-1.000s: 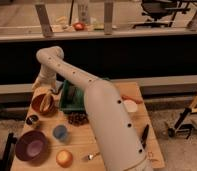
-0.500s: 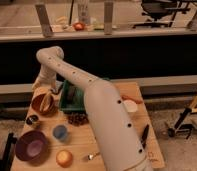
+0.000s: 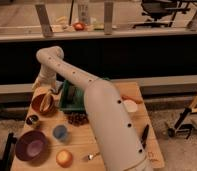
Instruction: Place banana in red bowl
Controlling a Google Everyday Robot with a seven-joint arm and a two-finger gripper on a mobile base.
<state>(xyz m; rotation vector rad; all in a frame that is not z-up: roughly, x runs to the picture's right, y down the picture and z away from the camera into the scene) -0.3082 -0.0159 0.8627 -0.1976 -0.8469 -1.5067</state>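
The red bowl (image 3: 43,104) sits near the table's left edge, reddish-orange with a lighter tan rim. My arm rises from the front of the table, bends at the top left and comes down over the bowl. My gripper (image 3: 42,86) hangs just above the bowl's back rim. I can make out the banana. It is either at the gripper or inside the bowl.
A green basket (image 3: 71,98) stands right of the red bowl. A purple bowl (image 3: 31,145), a blue cup (image 3: 60,132) and a round orange fruit (image 3: 64,158) are at the front left. A carrot (image 3: 132,99) and a white dish (image 3: 130,106) lie right.
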